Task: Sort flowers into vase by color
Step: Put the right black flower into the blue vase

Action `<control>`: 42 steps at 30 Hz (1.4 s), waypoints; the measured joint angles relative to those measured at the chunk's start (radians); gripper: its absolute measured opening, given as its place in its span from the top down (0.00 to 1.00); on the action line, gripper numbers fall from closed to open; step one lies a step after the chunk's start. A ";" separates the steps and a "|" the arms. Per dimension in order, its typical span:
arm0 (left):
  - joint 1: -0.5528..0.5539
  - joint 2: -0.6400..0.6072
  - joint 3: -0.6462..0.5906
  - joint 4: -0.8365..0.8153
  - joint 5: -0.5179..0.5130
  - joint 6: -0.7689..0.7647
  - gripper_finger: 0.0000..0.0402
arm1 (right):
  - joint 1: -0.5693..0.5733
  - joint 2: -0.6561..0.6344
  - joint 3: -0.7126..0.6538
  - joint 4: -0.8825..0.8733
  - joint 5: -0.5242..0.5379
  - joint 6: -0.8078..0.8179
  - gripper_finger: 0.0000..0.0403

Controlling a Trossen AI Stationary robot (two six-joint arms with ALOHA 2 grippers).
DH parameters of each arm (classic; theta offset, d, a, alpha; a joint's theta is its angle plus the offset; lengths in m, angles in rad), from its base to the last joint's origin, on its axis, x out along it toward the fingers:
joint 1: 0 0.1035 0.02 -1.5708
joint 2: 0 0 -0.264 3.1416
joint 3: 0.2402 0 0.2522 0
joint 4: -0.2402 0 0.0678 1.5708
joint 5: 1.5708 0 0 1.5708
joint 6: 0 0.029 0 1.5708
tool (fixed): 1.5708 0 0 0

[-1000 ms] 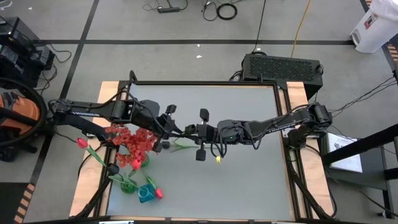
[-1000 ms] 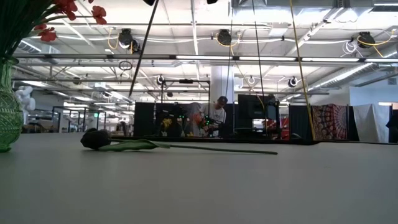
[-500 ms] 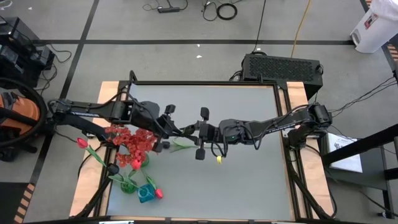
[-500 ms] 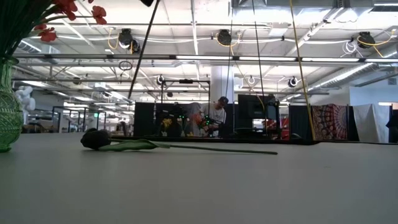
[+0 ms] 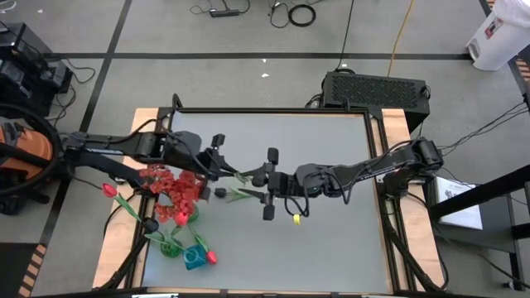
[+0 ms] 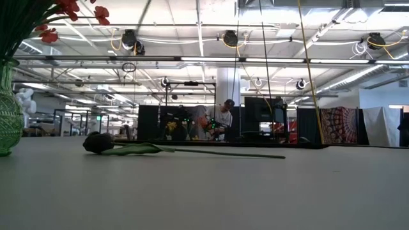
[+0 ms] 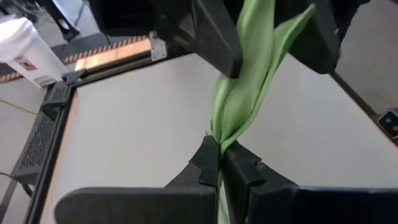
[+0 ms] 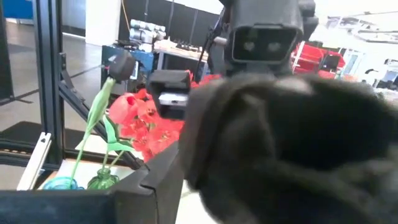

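Where the two arms meet over the middle of the grey table [image 5: 331, 232], a handover in mid-air: left gripper [image 5: 234, 173] clamped tight on the green stem and leaves of a flower [image 7: 245, 93], right gripper [image 5: 269, 184] just beside it with fingers spread wide and the leaves still between them. Seen from the left wrist, leaves pinched between the closed fingertips [image 7: 208, 155], with the right arm's dark fingers standing apart on either side of the stem. Crowded along the table's left edge: a green vase [image 5: 171, 245] and a blue vase [image 5: 194, 259], red blooms [image 5: 178, 189], a red-pink bud [image 5: 108, 189] beyond the rim. Lying flat in the low view, a black-budded flower [image 6: 99, 142], well clear of the green vase. Wide open room across the right and near parts of the tabletop. Compared with a second ago, right gripper now open and drawn slightly back toward the right, left gripper fully closed.
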 joint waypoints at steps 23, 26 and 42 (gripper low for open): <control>-0.142 -0.255 0.011 0.091 0.092 -0.016 0.99 | 0.004 0.002 -0.002 -0.119 -0.011 0.068 0.53; -0.177 -0.280 0.011 0.090 0.151 -0.067 0.99 | 0.004 0.002 -0.002 -0.124 -0.011 0.075 0.53; -0.408 -0.238 0.011 0.170 0.212 -0.133 0.97 | 0.000 0.013 -0.002 -0.136 -0.007 0.082 0.53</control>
